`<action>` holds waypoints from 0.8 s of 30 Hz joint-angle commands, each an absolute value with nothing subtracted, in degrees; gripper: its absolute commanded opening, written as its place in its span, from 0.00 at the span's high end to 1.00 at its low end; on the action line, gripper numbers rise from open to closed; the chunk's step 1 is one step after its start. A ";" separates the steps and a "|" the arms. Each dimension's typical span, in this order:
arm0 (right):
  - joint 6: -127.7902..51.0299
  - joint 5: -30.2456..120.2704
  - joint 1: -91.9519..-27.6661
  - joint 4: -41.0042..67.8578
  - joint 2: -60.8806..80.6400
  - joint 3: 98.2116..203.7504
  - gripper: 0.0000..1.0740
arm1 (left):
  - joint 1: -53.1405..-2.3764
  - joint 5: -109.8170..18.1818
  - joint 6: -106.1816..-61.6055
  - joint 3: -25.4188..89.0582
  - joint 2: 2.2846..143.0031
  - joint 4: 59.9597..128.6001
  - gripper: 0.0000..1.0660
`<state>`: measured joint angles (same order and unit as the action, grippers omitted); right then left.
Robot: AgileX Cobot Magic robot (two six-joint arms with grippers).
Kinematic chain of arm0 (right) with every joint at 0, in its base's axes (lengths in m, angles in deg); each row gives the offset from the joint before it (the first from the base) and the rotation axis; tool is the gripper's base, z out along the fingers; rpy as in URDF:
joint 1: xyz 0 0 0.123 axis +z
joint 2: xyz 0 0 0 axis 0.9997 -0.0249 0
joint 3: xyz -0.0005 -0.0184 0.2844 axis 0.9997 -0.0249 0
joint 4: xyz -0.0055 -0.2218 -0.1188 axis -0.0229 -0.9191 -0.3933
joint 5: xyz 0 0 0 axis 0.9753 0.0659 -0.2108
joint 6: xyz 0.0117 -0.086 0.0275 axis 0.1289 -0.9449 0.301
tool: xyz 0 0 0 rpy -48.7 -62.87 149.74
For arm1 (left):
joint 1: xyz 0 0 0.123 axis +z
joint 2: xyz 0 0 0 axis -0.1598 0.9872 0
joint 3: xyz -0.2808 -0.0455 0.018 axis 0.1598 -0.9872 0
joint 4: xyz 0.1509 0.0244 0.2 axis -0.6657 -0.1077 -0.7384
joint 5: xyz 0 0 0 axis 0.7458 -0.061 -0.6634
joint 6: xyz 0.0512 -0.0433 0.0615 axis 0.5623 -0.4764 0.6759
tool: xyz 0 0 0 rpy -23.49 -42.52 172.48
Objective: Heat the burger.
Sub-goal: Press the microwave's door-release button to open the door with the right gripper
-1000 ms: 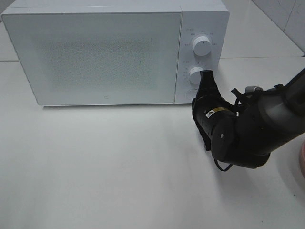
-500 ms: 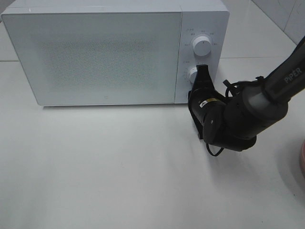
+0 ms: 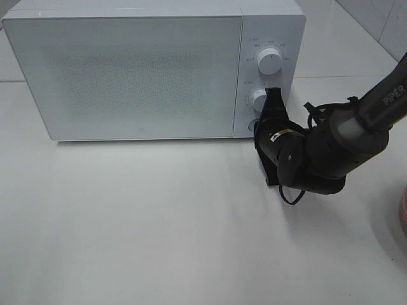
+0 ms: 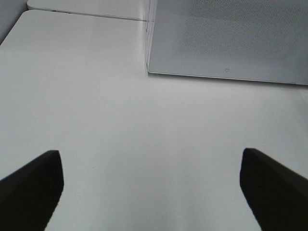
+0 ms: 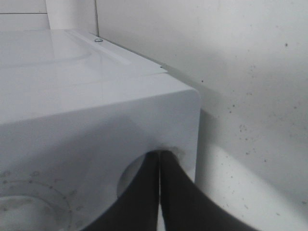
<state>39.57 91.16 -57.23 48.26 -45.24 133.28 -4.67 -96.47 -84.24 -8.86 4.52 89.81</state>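
1. Right gripper [image 3: 275, 95]: jaws clenched, empty, tip at the microwave [image 3: 127, 70]'s panel beside the lower knob [image 3: 259, 100].
2. Left gripper [image 4: 149, 153]: jaws released, empty, over the desk [image 3: 159, 222] before the microwave's door.
3. The burger: unseen; possibly inside the microwave.
4. Likely light, soft, layers slipping; grip the bun's sides gently.
5. Only the right wrist view shows the jaws meeting.

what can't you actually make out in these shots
- No burger in any view; the microwave has a frosted door that hides whatever is inside.
- Whether the shut right gripper touches the lower knob: in the exterior high view its own body covers the spot.
- The dial markings: too small, exterior high view.
- A pinkish rim: cut off by the exterior high view's right edge.
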 commanded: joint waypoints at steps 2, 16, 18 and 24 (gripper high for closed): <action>42.95 96.55 -58.09 44.94 -44.49 134.25 1.00 | -4.95 -96.01 -84.35 -8.86 4.63 90.33 0.15; 41.81 99.93 -56.94 49.01 -43.58 135.45 1.00 | -4.95 -96.01 -84.35 -8.86 4.63 90.33 0.15; 41.81 100.22 -56.94 49.47 -43.58 135.45 1.00 | -4.95 -96.01 -84.35 -8.86 4.63 90.33 0.15; 39.46 101.36 -56.94 50.84 -43.69 136.26 1.00 | -4.95 -96.01 -84.35 -8.86 4.63 90.33 0.15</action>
